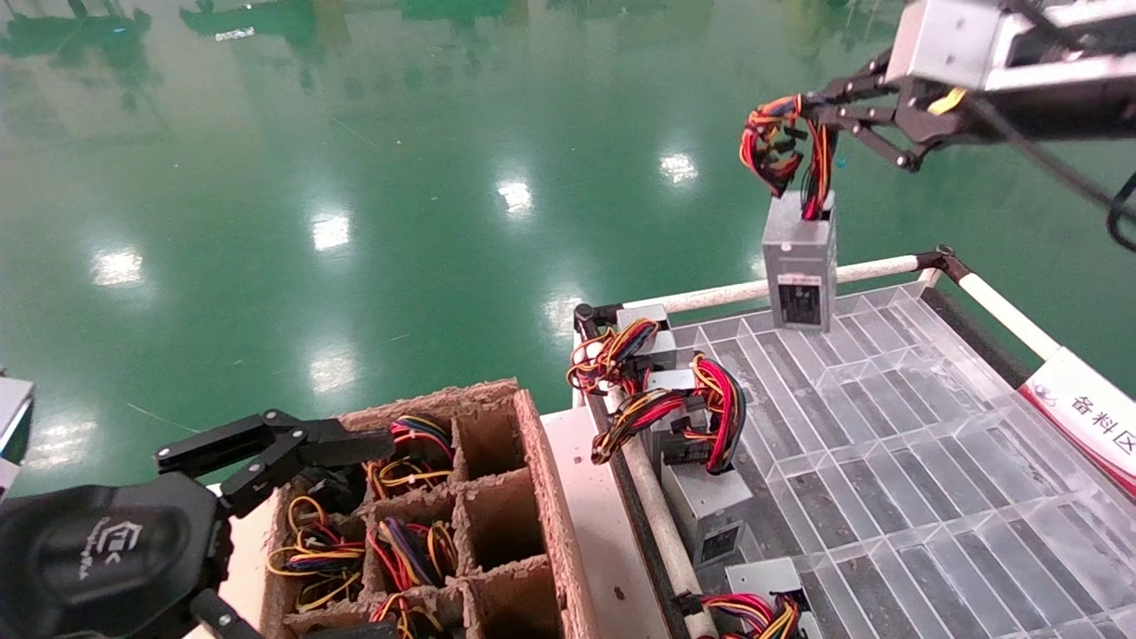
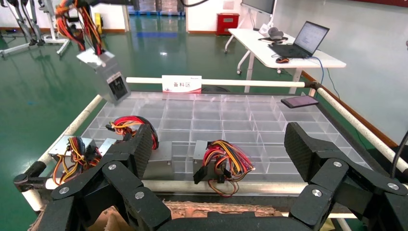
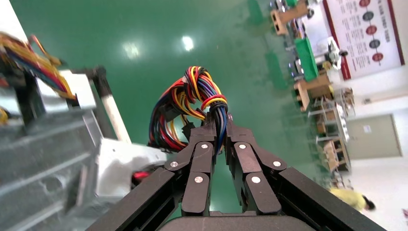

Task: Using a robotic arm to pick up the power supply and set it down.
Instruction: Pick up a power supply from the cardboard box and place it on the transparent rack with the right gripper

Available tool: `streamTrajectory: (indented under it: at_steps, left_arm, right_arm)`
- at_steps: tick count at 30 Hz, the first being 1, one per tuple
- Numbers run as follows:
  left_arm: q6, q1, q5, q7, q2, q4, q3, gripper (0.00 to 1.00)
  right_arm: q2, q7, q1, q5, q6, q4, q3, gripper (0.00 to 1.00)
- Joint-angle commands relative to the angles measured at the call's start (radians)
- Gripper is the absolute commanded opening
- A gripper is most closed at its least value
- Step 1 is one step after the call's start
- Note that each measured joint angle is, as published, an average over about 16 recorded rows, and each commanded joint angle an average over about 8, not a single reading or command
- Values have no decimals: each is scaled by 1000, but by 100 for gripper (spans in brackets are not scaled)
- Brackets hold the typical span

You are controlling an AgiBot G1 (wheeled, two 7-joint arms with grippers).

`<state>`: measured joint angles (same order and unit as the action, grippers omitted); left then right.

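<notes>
The robotic arm (image 1: 967,44) reaches in from the upper right. Its right gripper (image 1: 812,111) is shut on the red, yellow and black wire bundle (image 3: 192,96) of the power supply (image 1: 799,266). The silver-grey box hangs upright by those wires, socket end down, just above the far edge of the clear gridded tray (image 1: 932,444). In the right wrist view the fingertips (image 3: 208,126) pinch the wires, with the gripper (image 3: 219,120) above the box (image 3: 125,161). The left wrist view shows the box (image 2: 109,79) hanging at the tray's far corner. My left gripper (image 1: 346,457) stays open over the cardboard box.
Several more power supplies (image 1: 701,417) lie along the tray's near left edge (image 2: 221,161). A compartmented cardboard box (image 1: 524,497) at lower left holds more wired units. A white rail (image 1: 852,271) borders the tray, with a label sign (image 1: 1083,408) on its right side.
</notes>
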<state>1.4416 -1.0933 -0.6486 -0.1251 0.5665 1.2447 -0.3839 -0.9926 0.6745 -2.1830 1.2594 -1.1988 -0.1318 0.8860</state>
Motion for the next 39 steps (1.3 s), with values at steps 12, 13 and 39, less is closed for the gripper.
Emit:
streamTrajectory:
  at_steps: [12,13,39]
  left_arm:
    - [0,0,0,0,0,0,0,100]
    - [0,0,0,0,0,0,0,100]
    - [0,0,0,0,0,0,0,100]
  right_arm:
    - [-80,88,76,7,62,86,4,0]
    - [-86,90,83,5,68,90,3,0]
    - [-237,107,232,-60,314,140,-43,0]
